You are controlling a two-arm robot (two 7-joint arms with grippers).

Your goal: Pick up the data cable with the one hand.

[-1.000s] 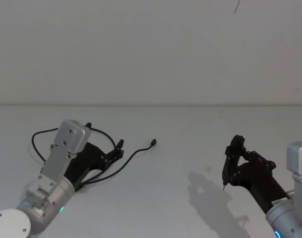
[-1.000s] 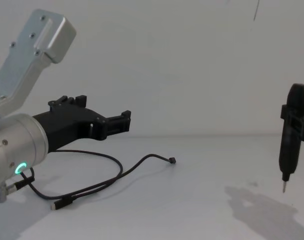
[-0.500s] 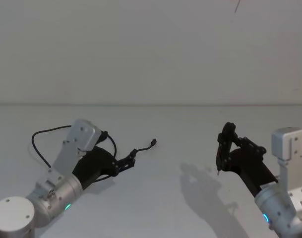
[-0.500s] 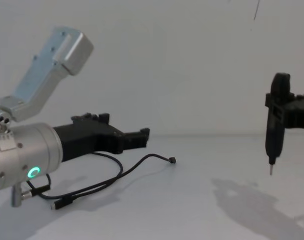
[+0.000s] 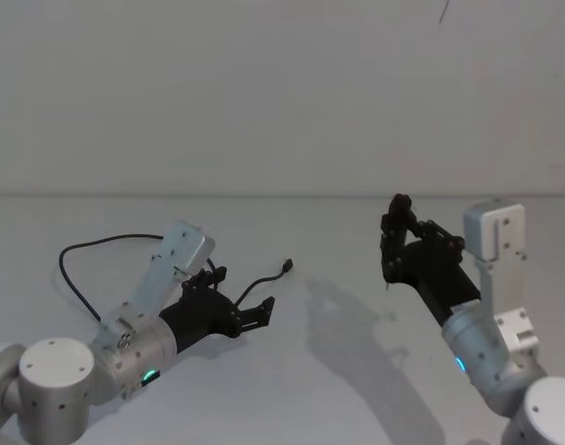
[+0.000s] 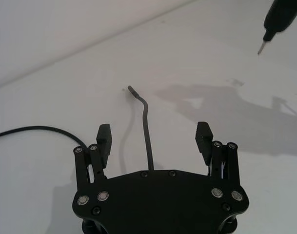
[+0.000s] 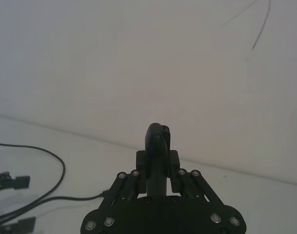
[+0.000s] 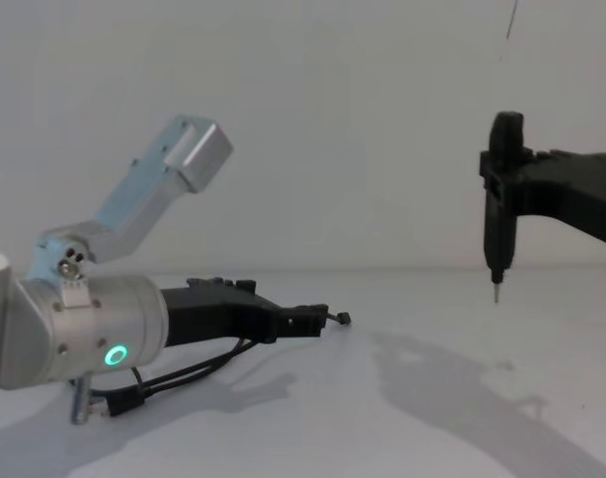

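Your left gripper (image 5: 262,313) sits low over the white table (image 5: 291,408) on the left side, reaching forward and a little to the right. Its flat jaws are spread wide and clamp nothing. The data cable (image 5: 95,245) lies on the table on that same side. A loose loop curves out behind and to the left of the arm, and one small end plug (image 5: 287,267) rests just beyond the gripper's tips, toward the middle of the table. From the left wrist camera you see the left gripper (image 6: 153,131) straddling one strand of the cable (image 6: 146,117). That strand comes out from under the palm and passes between the two parted fingers (image 6: 104,132), touching neither. In the chest view the doubled strands (image 8: 188,373) lie flat beneath the gripper's body (image 8: 317,317). Your right gripper (image 5: 391,252) hangs raised over the right side, well apart from the cable. Its fingers (image 7: 158,139) are pressed together with a black tool between them. The tool points down, with the pale tip (image 8: 497,296) clear of the surface.
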